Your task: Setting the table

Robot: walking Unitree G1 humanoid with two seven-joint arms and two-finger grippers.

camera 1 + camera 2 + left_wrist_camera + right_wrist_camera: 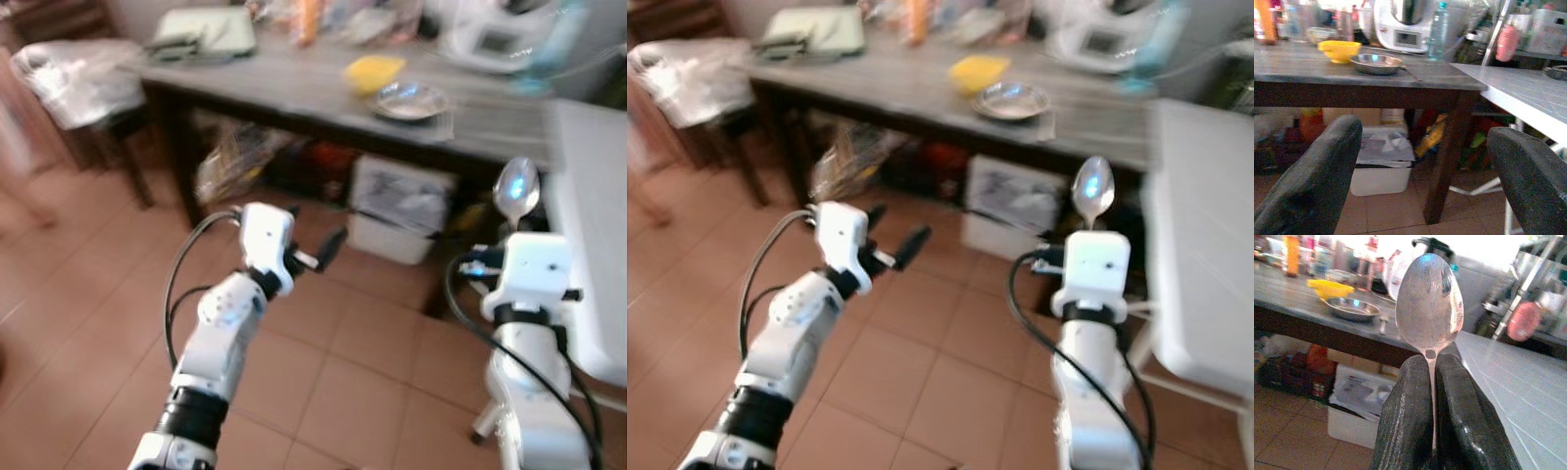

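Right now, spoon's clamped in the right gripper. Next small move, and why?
Probably step toward the grey table. The right gripper pinches the spoon upright, well short of the metal bowl beside the yellow bowl. The left gripper is open.

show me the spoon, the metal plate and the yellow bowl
spoon (1428, 303): right wrist view, middle of its bowl, above the right gripper's shut fingers.
metal plate (411, 100): left eye view, its centre, on the grey table.
yellow bowl (1339, 50): left wrist view, its outer side wall.
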